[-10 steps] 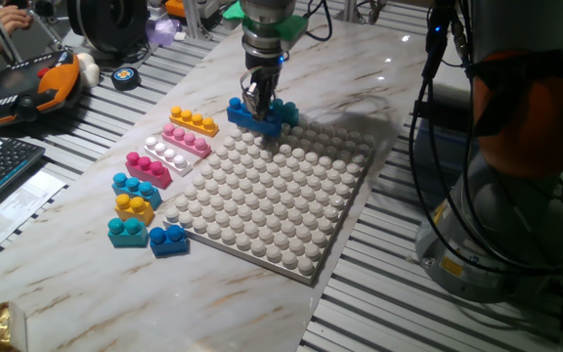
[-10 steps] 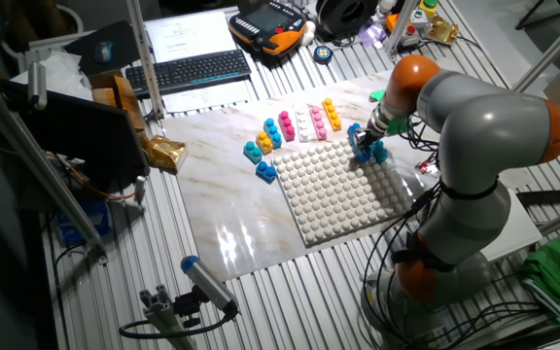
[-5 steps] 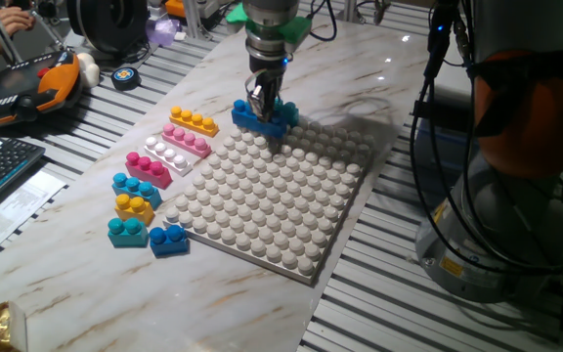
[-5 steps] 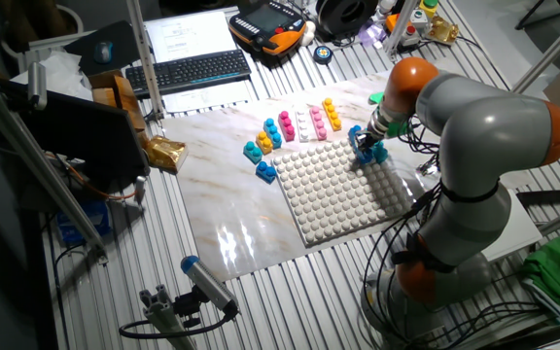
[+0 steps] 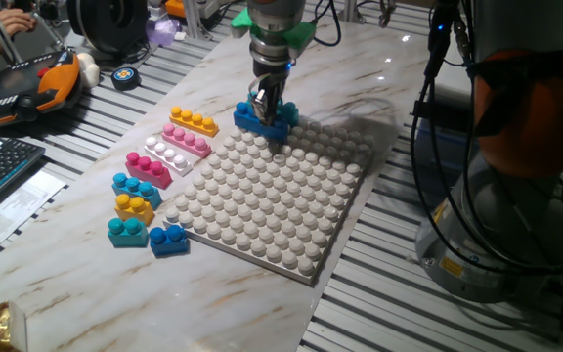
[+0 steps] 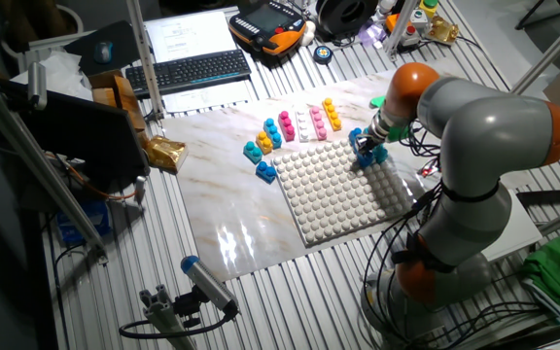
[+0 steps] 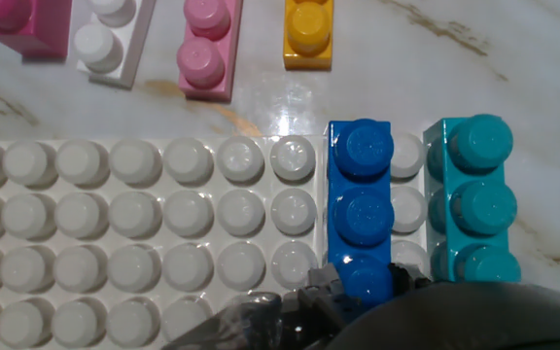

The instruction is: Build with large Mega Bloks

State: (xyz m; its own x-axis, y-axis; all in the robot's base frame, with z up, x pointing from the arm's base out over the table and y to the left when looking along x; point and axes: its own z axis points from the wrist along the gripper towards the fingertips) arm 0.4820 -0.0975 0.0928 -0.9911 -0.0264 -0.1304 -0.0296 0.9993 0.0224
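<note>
Blue Mega Blok [image 7: 361, 204] on the edge rows of the grey-white baseplate [image 5: 272, 196], just beside a teal Mega Blok [image 7: 474, 199], one stud column apart. Clamped near its middle by the end effector [image 5: 267, 101], closed on the brick from above. Probably in the seating step: better to press straight down, keeping the brick level and squared to the stud rows, then to release only when flush. Directly under the end effector, fingers [image 7: 333, 282] beside the middle studs. Other long bricks, orange-yellow [image 5: 194, 121], pink [image 5: 186, 138], white [image 5: 169, 152], magenta [image 5: 148, 167], close together on the worktop [image 5: 86, 284].
</note>
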